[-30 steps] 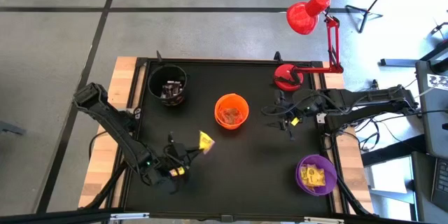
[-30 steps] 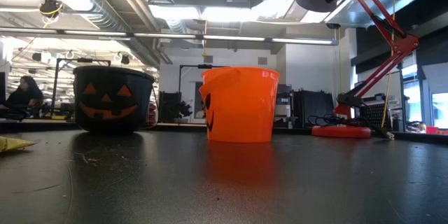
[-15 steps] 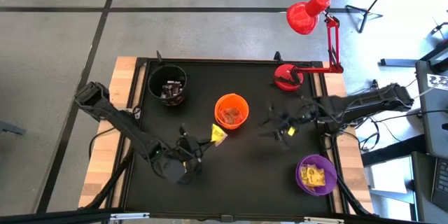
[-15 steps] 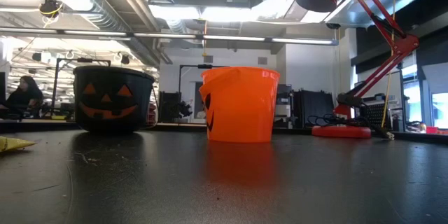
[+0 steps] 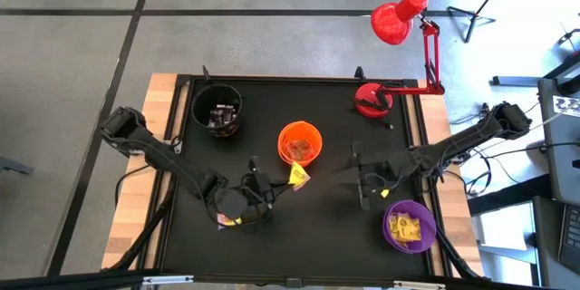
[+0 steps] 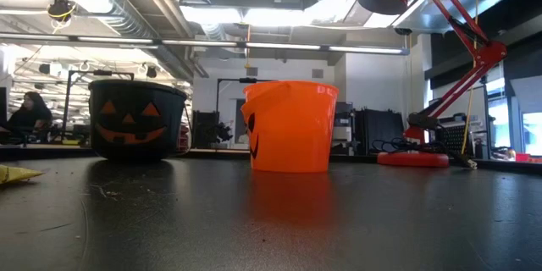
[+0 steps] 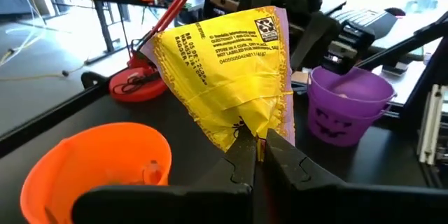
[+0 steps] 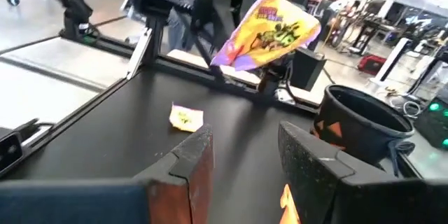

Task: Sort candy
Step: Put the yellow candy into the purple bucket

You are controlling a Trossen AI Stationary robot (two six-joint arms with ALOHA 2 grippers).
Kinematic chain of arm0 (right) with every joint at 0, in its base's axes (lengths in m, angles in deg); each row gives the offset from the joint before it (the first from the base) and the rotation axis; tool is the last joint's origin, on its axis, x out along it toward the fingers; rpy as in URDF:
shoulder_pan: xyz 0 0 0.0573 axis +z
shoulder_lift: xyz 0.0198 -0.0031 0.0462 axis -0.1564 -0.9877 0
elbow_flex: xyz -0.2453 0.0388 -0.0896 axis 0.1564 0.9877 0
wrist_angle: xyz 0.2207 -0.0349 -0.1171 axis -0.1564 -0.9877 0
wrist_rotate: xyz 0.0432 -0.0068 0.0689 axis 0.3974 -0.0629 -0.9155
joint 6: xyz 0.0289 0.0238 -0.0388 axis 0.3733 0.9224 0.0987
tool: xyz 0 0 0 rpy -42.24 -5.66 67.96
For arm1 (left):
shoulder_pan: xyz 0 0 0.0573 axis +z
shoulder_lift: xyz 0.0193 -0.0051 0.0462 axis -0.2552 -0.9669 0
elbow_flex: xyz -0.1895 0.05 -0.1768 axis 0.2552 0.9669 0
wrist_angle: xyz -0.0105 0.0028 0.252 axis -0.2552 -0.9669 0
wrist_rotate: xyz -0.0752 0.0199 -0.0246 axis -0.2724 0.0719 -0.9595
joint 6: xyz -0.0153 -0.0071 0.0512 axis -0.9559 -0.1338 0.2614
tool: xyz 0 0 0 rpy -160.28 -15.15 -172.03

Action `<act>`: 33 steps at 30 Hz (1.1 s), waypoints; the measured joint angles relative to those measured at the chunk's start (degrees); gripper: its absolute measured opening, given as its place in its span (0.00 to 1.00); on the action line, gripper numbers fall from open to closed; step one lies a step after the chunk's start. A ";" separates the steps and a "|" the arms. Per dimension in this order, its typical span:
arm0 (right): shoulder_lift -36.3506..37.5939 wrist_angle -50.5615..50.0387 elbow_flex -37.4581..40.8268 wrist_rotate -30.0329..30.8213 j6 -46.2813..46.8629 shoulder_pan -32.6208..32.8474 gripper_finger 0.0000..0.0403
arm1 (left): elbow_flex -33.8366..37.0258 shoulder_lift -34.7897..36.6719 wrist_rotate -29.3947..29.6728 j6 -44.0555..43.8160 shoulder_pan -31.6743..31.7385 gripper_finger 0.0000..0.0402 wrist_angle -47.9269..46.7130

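Clamping yellow candy (image 7: 227, 70), left end effector (image 5: 288, 181) beside orange cup (image 5: 300, 142); right end effector (image 5: 362, 184) fingers apart near purple cup (image 5: 410, 226).

One camera looks straight down on the whole worktop (image 5: 317, 208), one sits level at its surface facing the room, and both show the orange cup (image 5: 299, 143) close by the black cup (image 5: 217, 109).
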 joint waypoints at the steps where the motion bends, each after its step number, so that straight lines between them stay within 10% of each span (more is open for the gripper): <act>1: -0.02 0.59 0.10 0.01 -0.01 0.00 0.38 | 0.00 -0.40 -0.02 0.69 0.34 0.00 0.72; 24: -7.84 18.15 0.08 -0.42 5.90 -5.00 0.38 | 0.00 -3.55 -1.40 2.22 4.77 0.00 3.64; 33: -11.12 22.91 0.04 -12.66 15.21 -10.72 0.38 | 0.00 -3.55 -1.39 2.24 4.77 0.00 3.31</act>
